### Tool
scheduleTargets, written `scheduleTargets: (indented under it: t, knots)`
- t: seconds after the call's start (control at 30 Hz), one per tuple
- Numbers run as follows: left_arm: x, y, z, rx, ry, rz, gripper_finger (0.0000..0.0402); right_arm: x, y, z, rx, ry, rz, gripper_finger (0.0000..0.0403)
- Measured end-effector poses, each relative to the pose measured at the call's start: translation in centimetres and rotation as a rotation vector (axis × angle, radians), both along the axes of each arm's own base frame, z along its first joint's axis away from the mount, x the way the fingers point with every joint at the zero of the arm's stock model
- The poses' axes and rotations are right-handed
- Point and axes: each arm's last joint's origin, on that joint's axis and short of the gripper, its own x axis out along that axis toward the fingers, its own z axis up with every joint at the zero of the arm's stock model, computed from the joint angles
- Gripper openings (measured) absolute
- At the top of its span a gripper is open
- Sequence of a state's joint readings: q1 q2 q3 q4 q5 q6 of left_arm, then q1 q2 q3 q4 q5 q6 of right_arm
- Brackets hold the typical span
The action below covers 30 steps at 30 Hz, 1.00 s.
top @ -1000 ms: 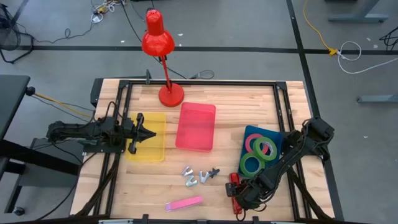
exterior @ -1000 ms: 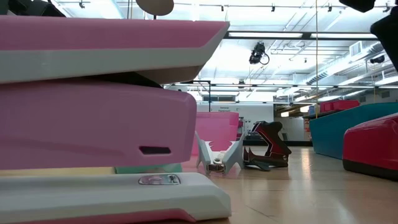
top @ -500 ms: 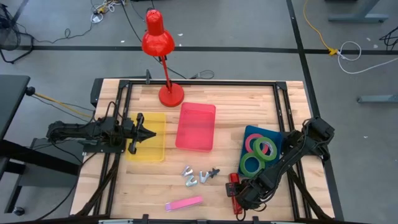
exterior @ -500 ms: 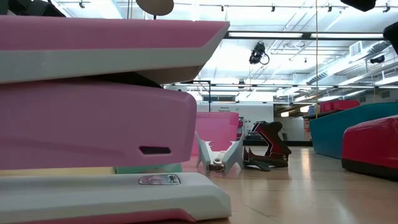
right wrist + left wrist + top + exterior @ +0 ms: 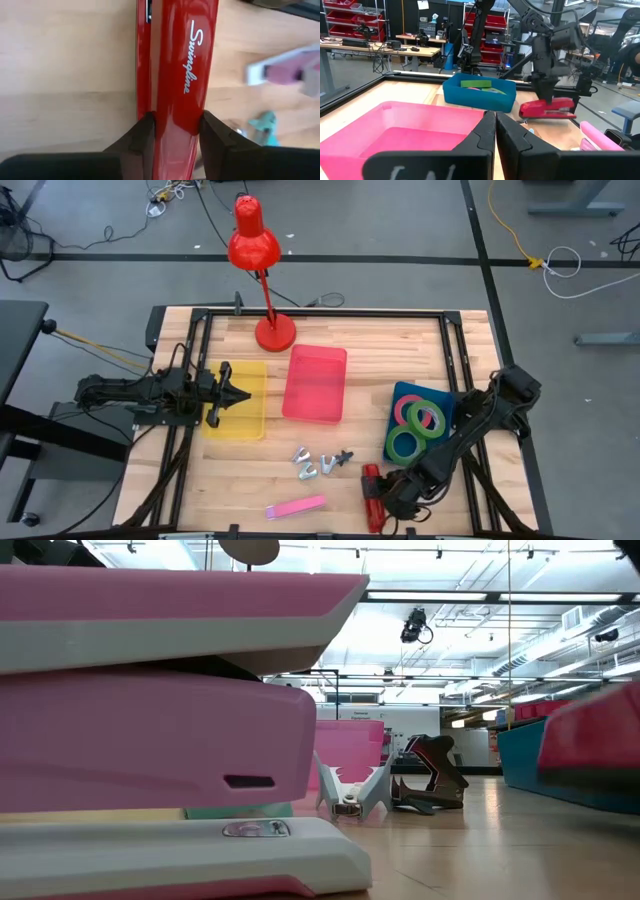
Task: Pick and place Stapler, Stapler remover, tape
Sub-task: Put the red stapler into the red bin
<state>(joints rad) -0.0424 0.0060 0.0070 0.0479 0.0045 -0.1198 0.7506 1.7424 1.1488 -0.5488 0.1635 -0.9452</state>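
The red stapler [image 5: 177, 65] is pinched between the right gripper [image 5: 175, 131] fingers; gripped off-centre, it could get twisted loose. Left gripper [image 5: 495, 131] is shut, empty.

Red stapler [image 5: 373, 497], pink stapler [image 5: 296, 507], green and pink tape [image 5: 420, 417], blue bin [image 5: 402, 393], pink tray [image 5: 315, 383], yellow tray [image 5: 250, 405], red lamp [image 5: 254, 240].

1. The red stapler [image 5: 177, 65] bears the white script brand "Swingline" along its glossy top, readable in the right wrist view.
2. No other text, number or sign is readable in any view, except the wall sign "General Equipment" in the low view.
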Motion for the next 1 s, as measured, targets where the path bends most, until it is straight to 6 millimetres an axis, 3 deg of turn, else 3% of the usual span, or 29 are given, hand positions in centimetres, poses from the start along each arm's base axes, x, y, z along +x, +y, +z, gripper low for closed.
scheduleTargets:
  t: [0.37, 0.6, 0.77, 1.0]
  knots:
    - [0.0, 0.0, 0.0, 0.0, 0.0, 0.0, 0.0018, 0.0, -0.4, 2.0, 0.023, -0.107, -0.054, 0.0105]
    - [0.0, 0.0, 0.0, 0.0, 0.0, 0.0, 0.0018, 1.1, -2.0, 3.6, 0.013, -0.227, -0.151, 0.0105]
    - [0.0, 0.0, 0.0, 0.0, 0.0, 0.0, 0.0018, 2.4, -4.5, 6.0, 0.029, -0.369, -0.296, 0.0105]
    - [0.0, 0.0, 0.0, 0.0, 0.0, 0.0, 0.0018, 4.0, -10.3, 10.0, 0.082, -0.549, -0.516, 0.0105]
